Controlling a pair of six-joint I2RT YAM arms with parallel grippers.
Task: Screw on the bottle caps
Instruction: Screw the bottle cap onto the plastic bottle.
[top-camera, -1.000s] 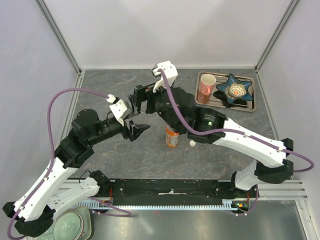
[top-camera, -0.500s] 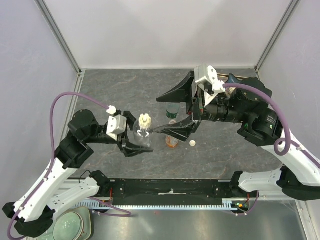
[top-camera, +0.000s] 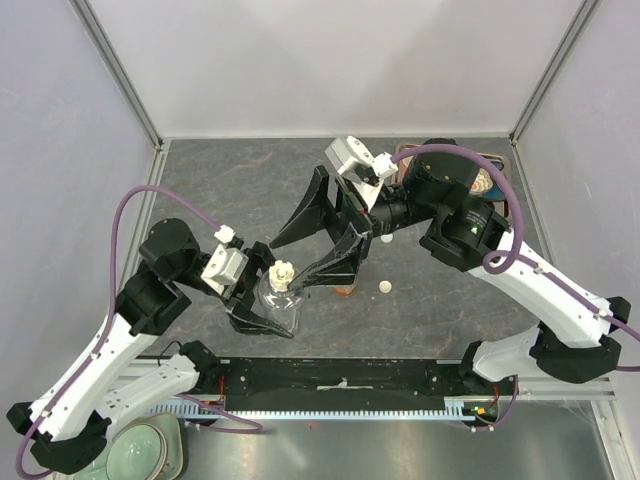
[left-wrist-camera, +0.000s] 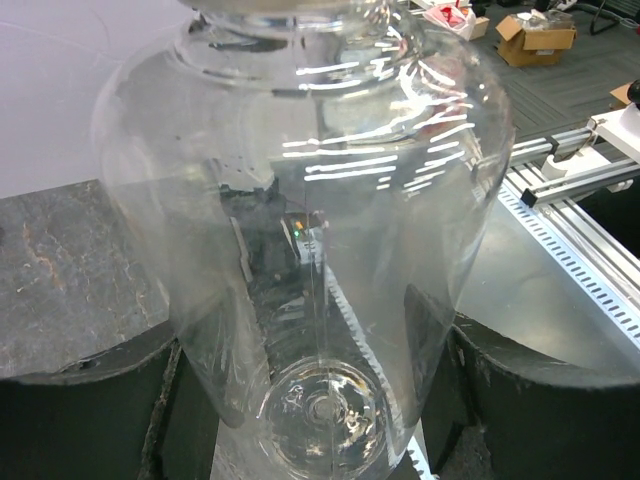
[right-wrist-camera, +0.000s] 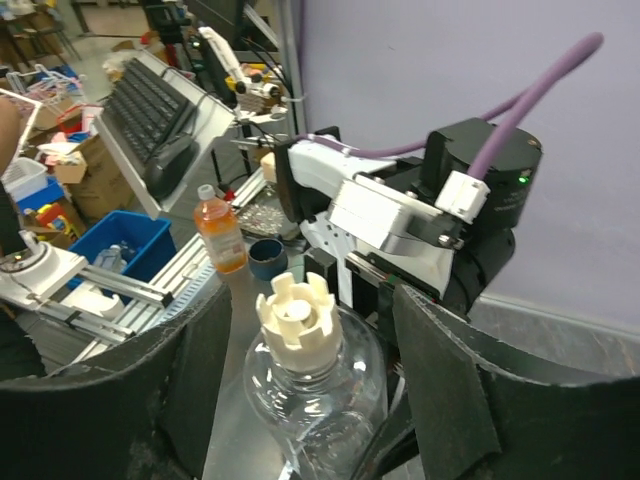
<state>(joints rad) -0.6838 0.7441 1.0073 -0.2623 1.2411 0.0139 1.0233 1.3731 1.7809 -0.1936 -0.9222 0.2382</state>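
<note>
My right gripper (right-wrist-camera: 308, 300) had swung over to straddle the white ribbed plastic cap (top-camera: 282, 274), jaws apart, seemingly not touching. My left gripper (left-wrist-camera: 315, 400) kept the clear rounded plastic bottle (top-camera: 278, 312) clamped near the front edge of the table (top-camera: 200, 180); closing and twisting looked due.

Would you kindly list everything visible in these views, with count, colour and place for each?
clear bottle: one, transparent, upright, near table's front edge.
fitted cap: one, white, notched, on the clear bottle's neck.
loose caps: two, white, on table right of orange bottle.
orange bottles: two, orange, one at table centre, largely hidden from above, one beyond the table's front rail.
tray: one, metal, far right corner, mostly hidden.
left claw: one, black, shut on clear bottle.
right claw: one, black, open, straddling fitted cap.
</note>
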